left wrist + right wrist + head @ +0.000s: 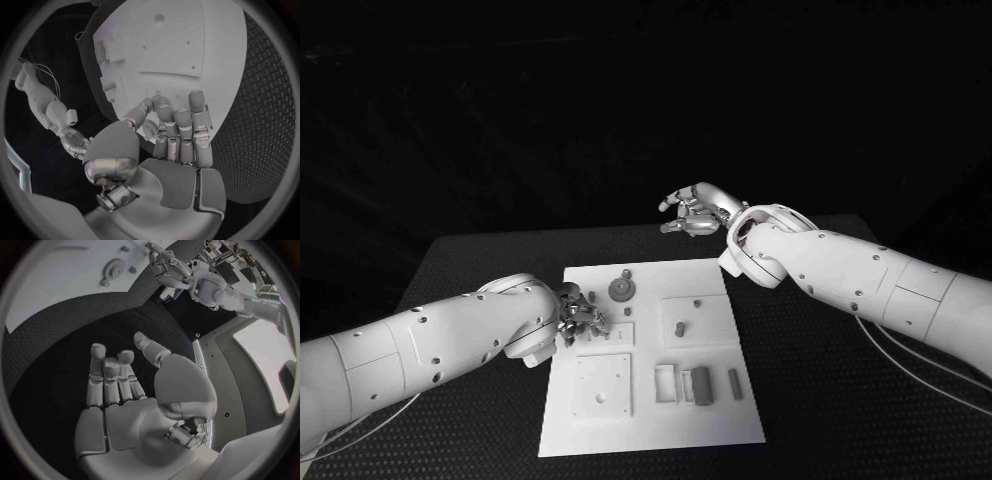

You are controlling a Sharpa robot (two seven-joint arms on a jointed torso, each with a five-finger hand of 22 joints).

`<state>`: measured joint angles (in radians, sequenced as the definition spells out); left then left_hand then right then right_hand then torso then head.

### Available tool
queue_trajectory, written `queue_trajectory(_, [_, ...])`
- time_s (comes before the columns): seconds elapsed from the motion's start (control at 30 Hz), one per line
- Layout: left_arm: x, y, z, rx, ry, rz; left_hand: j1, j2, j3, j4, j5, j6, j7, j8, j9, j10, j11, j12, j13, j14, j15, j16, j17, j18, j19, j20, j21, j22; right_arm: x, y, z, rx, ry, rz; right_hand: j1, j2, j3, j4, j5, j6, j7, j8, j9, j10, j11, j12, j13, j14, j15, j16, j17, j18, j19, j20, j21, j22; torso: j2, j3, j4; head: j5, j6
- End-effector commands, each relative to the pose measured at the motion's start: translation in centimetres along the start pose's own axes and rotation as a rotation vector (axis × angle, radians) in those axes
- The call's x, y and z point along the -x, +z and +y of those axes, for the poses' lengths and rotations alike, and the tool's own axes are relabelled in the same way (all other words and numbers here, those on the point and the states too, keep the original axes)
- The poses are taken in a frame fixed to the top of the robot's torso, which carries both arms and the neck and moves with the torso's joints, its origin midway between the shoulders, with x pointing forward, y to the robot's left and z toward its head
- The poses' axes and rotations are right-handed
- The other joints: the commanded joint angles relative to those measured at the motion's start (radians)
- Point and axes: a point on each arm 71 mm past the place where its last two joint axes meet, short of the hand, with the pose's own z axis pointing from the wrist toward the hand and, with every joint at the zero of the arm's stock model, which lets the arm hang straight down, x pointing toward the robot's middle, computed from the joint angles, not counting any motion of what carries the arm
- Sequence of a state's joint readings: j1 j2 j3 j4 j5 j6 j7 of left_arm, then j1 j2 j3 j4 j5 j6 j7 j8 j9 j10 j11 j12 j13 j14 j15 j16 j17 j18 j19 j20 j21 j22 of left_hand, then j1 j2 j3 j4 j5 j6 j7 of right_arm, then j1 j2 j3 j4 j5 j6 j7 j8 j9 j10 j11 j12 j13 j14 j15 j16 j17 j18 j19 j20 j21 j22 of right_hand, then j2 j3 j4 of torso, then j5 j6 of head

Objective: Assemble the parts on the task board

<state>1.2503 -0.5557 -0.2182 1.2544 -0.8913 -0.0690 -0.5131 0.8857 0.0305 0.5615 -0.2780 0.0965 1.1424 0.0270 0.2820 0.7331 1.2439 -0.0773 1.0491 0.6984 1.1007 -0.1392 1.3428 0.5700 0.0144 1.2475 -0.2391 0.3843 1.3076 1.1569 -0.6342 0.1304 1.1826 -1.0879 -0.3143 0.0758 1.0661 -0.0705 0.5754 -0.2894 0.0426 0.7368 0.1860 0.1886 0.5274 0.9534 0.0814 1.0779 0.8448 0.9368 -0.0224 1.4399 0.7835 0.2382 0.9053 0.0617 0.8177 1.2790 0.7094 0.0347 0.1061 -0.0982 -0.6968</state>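
The white task board (718,420) lies in the middle of the black table. On it are a round disc part (623,290), a small peg (678,327), a square plate (604,385) and upright bar parts (700,384). My left hand (581,318) is at the board's left edge, its fingertips (195,97) reaching onto the board (181,45) with thumb and forefinger close together; whether they pinch anything is unclear. My right hand (692,212) hovers beyond the board's far edge, with its fingers (106,380) apart and its palm bare. The disc part (114,267) and board (56,285) lie far from it.
The black textured table (834,400) surrounds the board, with its far edge (516,237) behind. My right forearm (848,275) crosses above the table's right side. My left forearm (430,350) lies over its left side.
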Motion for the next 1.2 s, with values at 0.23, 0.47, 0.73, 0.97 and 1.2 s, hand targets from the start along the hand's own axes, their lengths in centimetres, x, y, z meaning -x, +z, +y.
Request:
queue_trajectory(0.23, [-0.36,0.08,-0.31,-0.013,0.012,0.011,0.031,0.044,0.027,-0.010,0.039,0.008,0.002,0.007,0.037,0.011,-0.004,-0.002,-0.001,0.003,-0.009,0.000,-0.001,-0.013,0.004,-0.003,0.005,0.020,-0.08,0.08,0.07,0.006,0.080,0.028,-0.036,-0.012,0.022,0.002,0.006,-0.008,0.034,0.005,0.003,-0.142,0.051,-0.396,-0.304,-0.192,0.106,-0.434,-0.216,-0.062,-0.270,0.087,-0.287,-0.154,-0.001,-0.0003,0.0009,0.000,0.000])
queue_trajectory(0.47, [-0.47,0.07,-0.34,-0.016,0.019,0.023,0.030,0.044,0.027,-0.010,0.039,0.008,0.002,0.007,0.037,0.011,-0.004,-0.002,-0.001,0.003,-0.009,0.000,-0.002,-0.013,0.004,-0.003,0.005,0.020,-0.10,0.11,-0.09,0.005,0.102,0.039,-0.019,-0.001,0.005,0.001,0.006,-0.018,0.038,0.019,0.005,-0.112,0.075,-0.556,-0.458,-0.209,0.170,-0.660,-0.325,-0.110,-0.438,0.127,-0.414,-0.202,0.000,0.0000,0.0006,0.000,-0.002])
queue_trajectory(0.73, [-0.55,0.02,-0.25,-0.015,0.024,0.034,0.030,0.044,0.027,-0.010,0.040,0.008,0.002,0.007,0.037,0.012,-0.005,-0.002,-0.001,0.004,-0.009,0.000,-0.002,-0.013,0.005,-0.004,0.005,0.020,-0.11,0.18,-0.17,0.004,0.111,0.041,-0.012,0.003,-0.014,0.000,0.006,-0.022,0.039,0.028,0.000,-0.076,0.078,-0.617,-0.533,-0.181,0.178,-0.744,-0.355,-0.127,-0.490,0.137,-0.448,-0.195,0.000,0.0003,0.0010,0.001,-0.003])
queue_trajectory(0.97, [-0.64,0.03,-0.24,-0.015,0.028,0.042,0.031,0.044,0.028,-0.010,0.040,0.008,0.002,0.006,0.037,0.012,-0.005,-0.002,-0.001,0.004,-0.009,0.000,-0.002,-0.013,0.005,-0.004,0.005,0.020,-0.09,0.19,-0.23,0.001,0.111,0.039,-0.004,0.009,-0.013,0.000,0.006,-0.020,0.038,0.031,-0.001,-0.070,0.078,-0.626,-0.547,-0.178,0.179,-0.757,-0.357,-0.128,-0.494,0.138,-0.453,-0.192,-0.001,-0.0010,0.0014,0.001,-0.003])
queue_trajectory(1.2, [-0.56,0.05,-0.08,-0.011,0.029,0.044,0.031,0.044,0.028,-0.010,0.040,0.008,0.002,0.006,0.037,0.012,-0.005,-0.002,-0.001,0.005,-0.009,0.000,-0.002,-0.013,0.005,-0.004,0.005,0.020,-0.09,0.21,-0.28,0.000,0.111,0.040,-0.002,0.009,-0.014,0.000,0.006,-0.020,0.038,0.033,-0.002,-0.067,0.079,-0.632,-0.555,-0.178,0.181,-0.765,-0.357,-0.128,-0.496,0.139,-0.455,-0.190,0.000,-0.0008,0.0003,0.001,-0.002])
